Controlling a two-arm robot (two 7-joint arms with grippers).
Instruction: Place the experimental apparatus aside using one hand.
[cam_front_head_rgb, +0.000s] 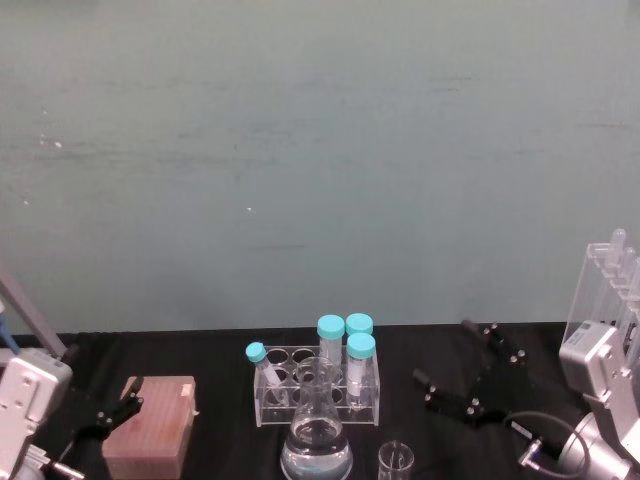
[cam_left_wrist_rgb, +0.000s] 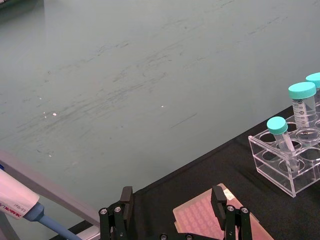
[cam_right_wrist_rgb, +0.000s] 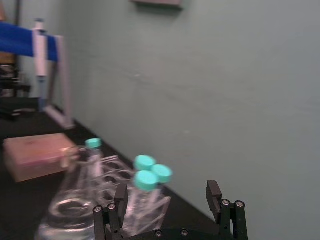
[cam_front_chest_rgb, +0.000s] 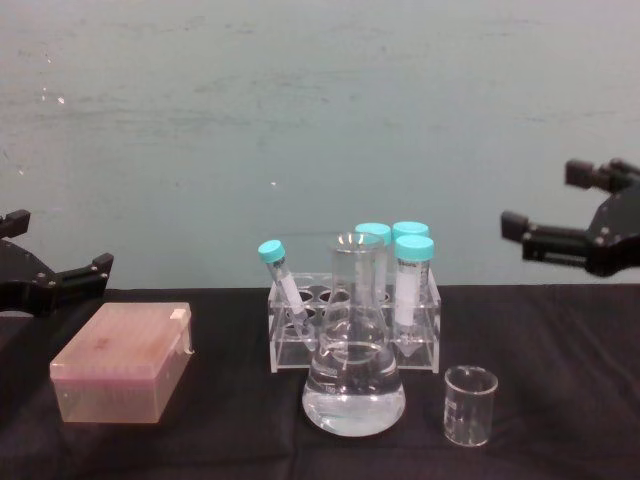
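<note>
Black cloth (cam_front_chest_rgb: 560, 340) bare beside beaker (cam_front_chest_rgb: 470, 404); right end effector (cam_front_chest_rgb: 538, 197) hovers spread above.

clear glossy glass flask (cam_front_chest_rgb: 353, 392) and beaker (cam_front_chest_rgb: 469, 405), transparent acrylic rack (cam_left_wrist_rgb: 270, 170), matt black cloth (cam_front_chest_rgb: 230, 440), translucent pink plastic box (cam_front_chest_rgb: 120, 370)

A lab bench, by the look of it: conical flask (cam_front_chest_rgb: 354, 390), small beaker (cam_front_chest_rgb: 469, 405), clear rack (cam_left_wrist_rgb: 270, 167) of teal-capped tubes (cam_front_chest_rgb: 413, 280), pink tip box (cam_front_chest_rgb: 122, 362), pipette (cam_left_wrist_rgb: 15, 200) alongside
</note>
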